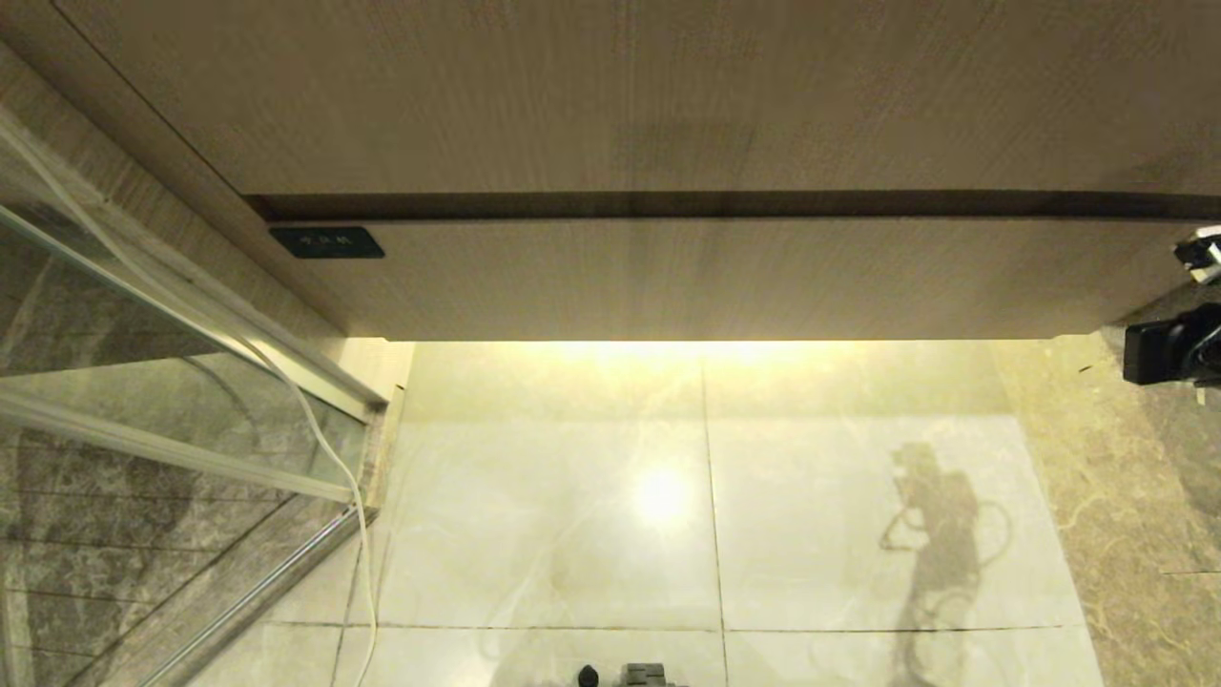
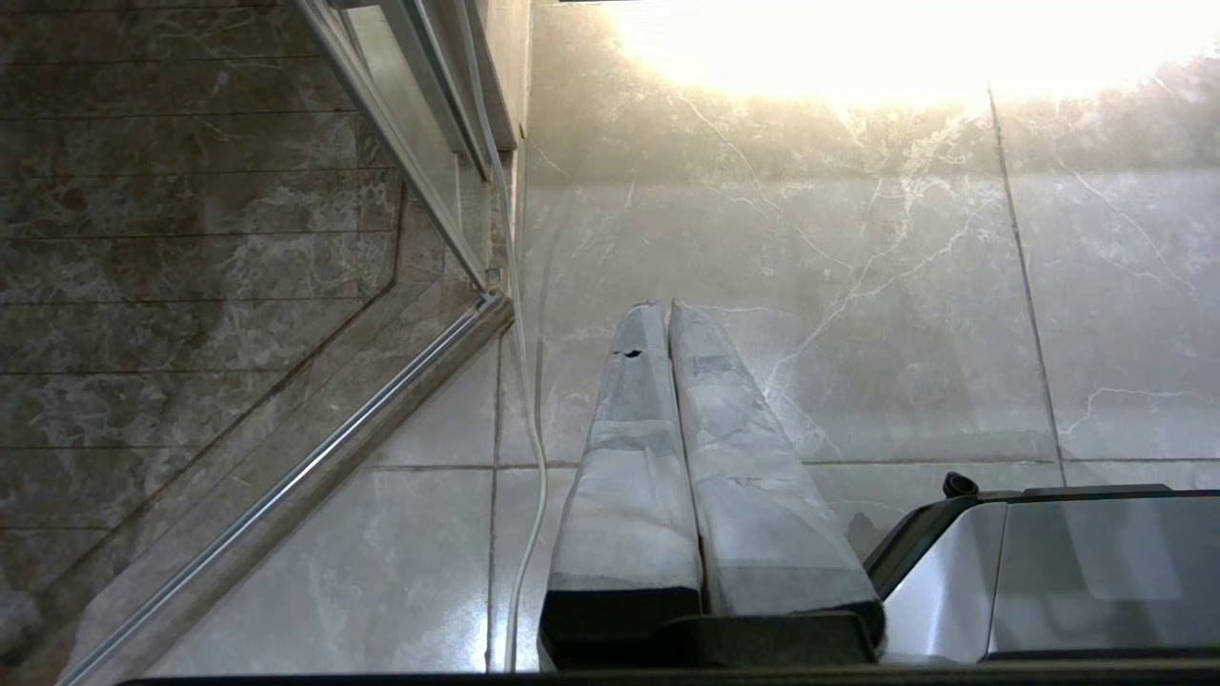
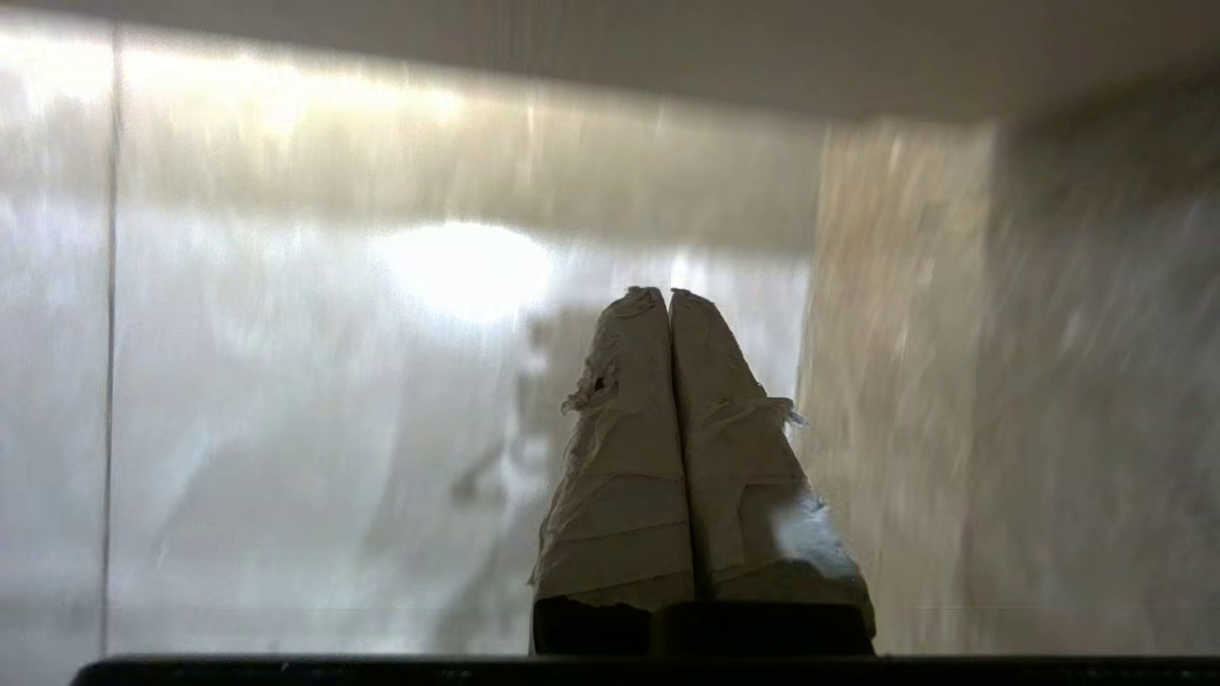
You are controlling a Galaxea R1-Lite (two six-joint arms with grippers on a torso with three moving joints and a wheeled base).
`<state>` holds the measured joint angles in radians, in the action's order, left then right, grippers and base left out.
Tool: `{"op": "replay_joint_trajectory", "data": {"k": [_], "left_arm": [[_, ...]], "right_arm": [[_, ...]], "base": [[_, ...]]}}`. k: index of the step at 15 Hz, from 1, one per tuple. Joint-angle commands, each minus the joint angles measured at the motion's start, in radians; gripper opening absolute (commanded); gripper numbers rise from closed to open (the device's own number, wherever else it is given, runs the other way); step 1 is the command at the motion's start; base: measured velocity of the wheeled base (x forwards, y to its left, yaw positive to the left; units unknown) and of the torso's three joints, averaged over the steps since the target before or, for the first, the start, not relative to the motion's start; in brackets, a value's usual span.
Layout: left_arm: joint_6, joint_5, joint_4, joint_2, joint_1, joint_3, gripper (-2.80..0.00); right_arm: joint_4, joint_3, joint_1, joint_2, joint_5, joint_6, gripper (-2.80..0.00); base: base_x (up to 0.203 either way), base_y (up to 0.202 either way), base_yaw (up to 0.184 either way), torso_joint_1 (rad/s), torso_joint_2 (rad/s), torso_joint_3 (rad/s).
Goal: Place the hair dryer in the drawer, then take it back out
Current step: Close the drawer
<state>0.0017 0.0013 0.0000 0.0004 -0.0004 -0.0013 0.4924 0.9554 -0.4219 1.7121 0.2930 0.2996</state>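
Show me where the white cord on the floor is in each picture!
Head view: the white cord runs down the left side, along the glass door.
Left wrist view: it runs down the floor left of centre, beside the glass door's corner.
Right wrist view: not in it.
Shared landmark: the pale shiny floor tiles, seen in all three views.

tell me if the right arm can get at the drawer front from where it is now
Probably yes. The right gripper, shut and empty, is low beside the cabinet at the right edge of the head view, and nothing stands between it and the closed drawer. The flat front shows no handle, so gripping it looks harder.
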Motion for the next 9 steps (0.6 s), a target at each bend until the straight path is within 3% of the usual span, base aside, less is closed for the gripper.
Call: {"op": "replay_joint_trajectory", "data": {"k": [1,4,9], "left_arm": [[0.0,0.0,0.0,0.0,0.0,0.0,-2.8],[0.0,0.0,0.0,0.0,-0.001,0.001,-2.8],[0.0,0.0,0.0,0.0,-0.001,0.001,-2.8]], "right_arm": [[-0.151,-0.034,0.001,-0.056,-0.001,0.063,-2.8],[-0.369,-0.052,0.02,-0.141,0.003,0.225,-2.8],[-0.812,-0.02,0.169,-0.328,-0.019,0.287,-2.8]], "base": [[0.0,0.0,0.0,0.0,0.0,0.0],[0.0,0.0,0.0,0.0,0.0,0.0],[0.0,0.0,0.0,0.0,0.0,0.0]]}}
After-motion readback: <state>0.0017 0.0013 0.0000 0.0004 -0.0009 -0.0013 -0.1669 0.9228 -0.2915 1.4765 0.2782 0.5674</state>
